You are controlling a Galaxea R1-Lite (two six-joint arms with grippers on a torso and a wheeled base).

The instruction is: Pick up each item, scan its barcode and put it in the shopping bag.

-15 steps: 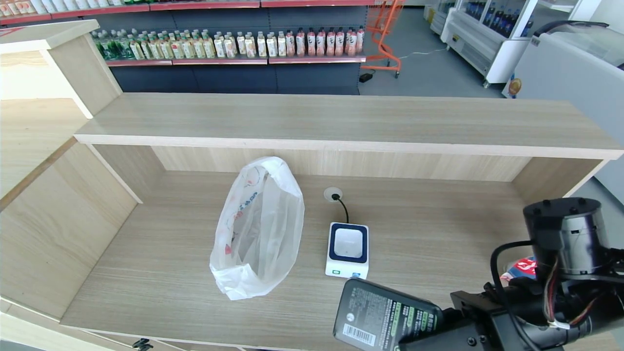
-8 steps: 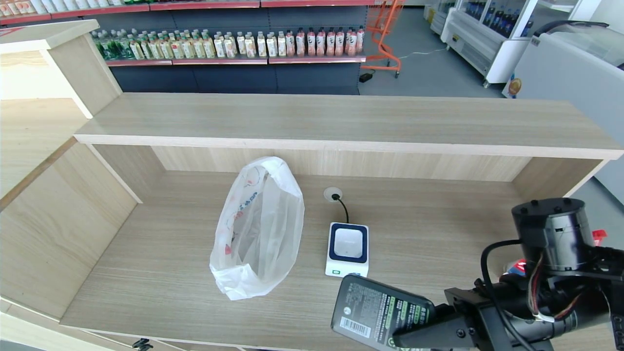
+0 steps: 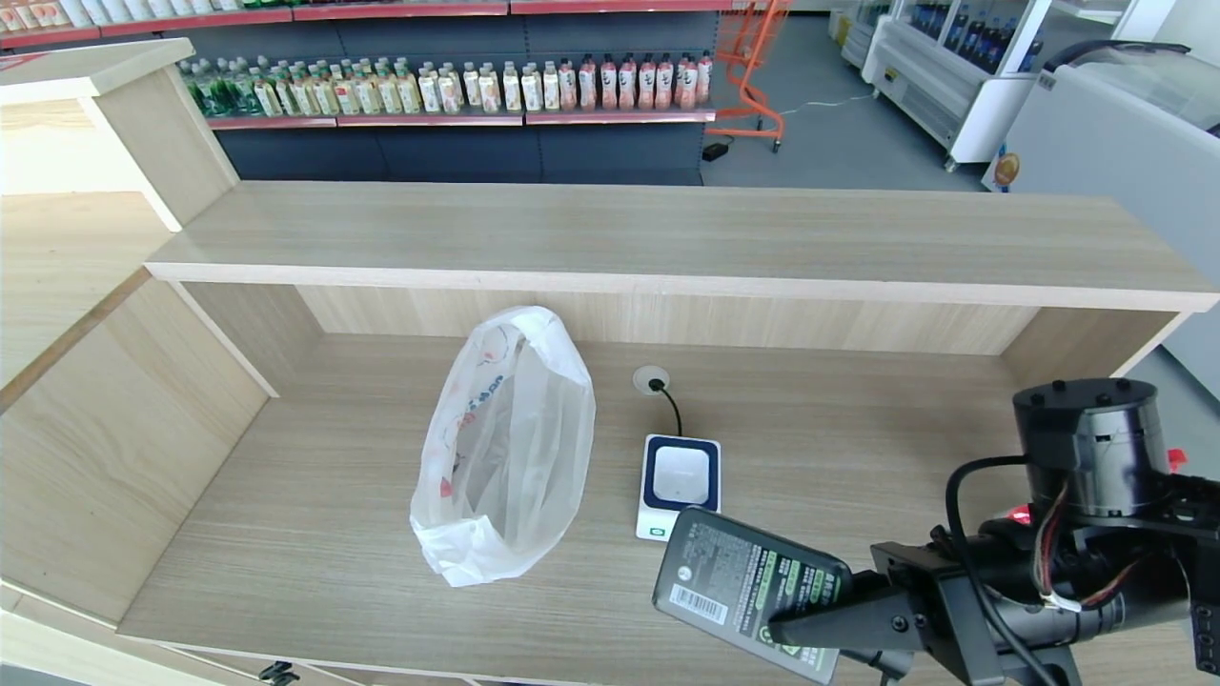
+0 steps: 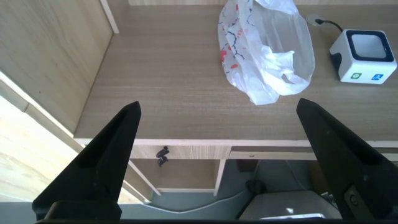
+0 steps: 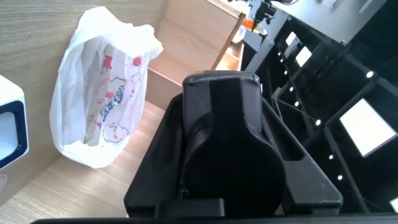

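Note:
My right gripper [image 3: 818,621] is shut on a flat black package [image 3: 748,591] with green and white print. It hangs well above the counter's front, and its far corner overlaps the near edge of the white barcode scanner [image 3: 679,481]. The package's barcode faces up toward my head. From the right wrist, the package [image 5: 227,137] sits between the fingers [image 5: 152,183], with the shopping bag [image 5: 102,106] and scanner [image 5: 9,134] beyond. The translucent white shopping bag [image 3: 505,443] lies left of the scanner, mouth toward me. My left gripper [image 4: 217,109] stands open over the counter's front edge, well short of the bag [image 4: 264,46].
A red packet [image 3: 1015,515] peeks out behind my right arm at the counter's right end. The scanner's cable [image 3: 670,405] runs to a hole in the counter. A raised ledge [image 3: 667,238] and side walls [image 3: 133,438] enclose the work surface.
The right gripper has carried the black package a little toward the scanner, so that it now overlaps the scanner's near edge. Bag and scanner have not moved.

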